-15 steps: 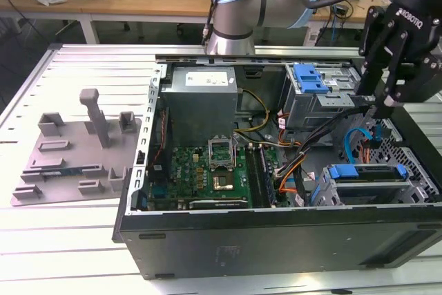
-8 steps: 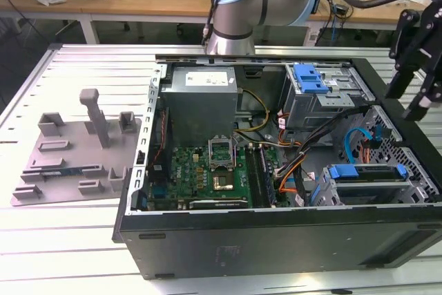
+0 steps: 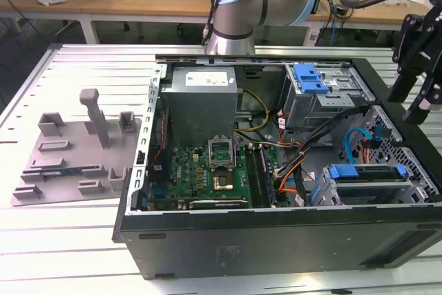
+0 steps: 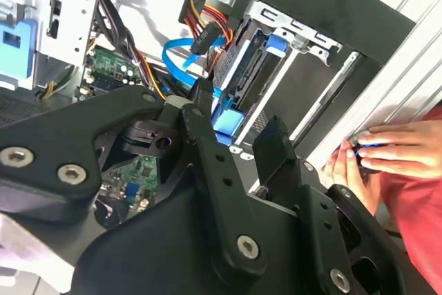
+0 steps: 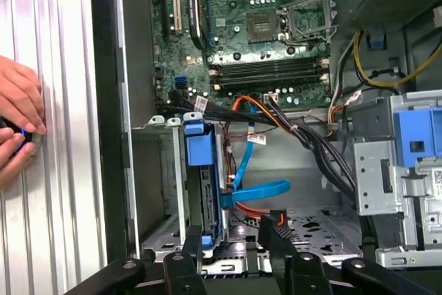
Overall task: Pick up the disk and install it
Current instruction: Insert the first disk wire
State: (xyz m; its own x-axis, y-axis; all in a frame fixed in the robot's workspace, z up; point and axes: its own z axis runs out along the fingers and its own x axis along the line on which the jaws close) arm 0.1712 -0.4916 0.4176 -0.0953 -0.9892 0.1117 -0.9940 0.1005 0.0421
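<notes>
"DELL" legible on the motherboard, other print too small

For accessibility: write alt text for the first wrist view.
The open tool hangs over an open computer case, where the disk stands in its drive cage. A person's hands are over the table beside it.

Black case [image 3: 276,240] on a silver, ribbed table [image 3: 69,253]. Inside the case: green motherboard [image 3: 207,170], grey power supply [image 3: 200,98], dark disk [image 5: 198,153] edged in blue, blue cable [image 5: 255,188], orange wires [image 5: 243,105]. Beside the case: grey fixture [image 3: 76,150], black gripper [image 5: 231,236], red sleeve [image 4: 421,205].
</notes>
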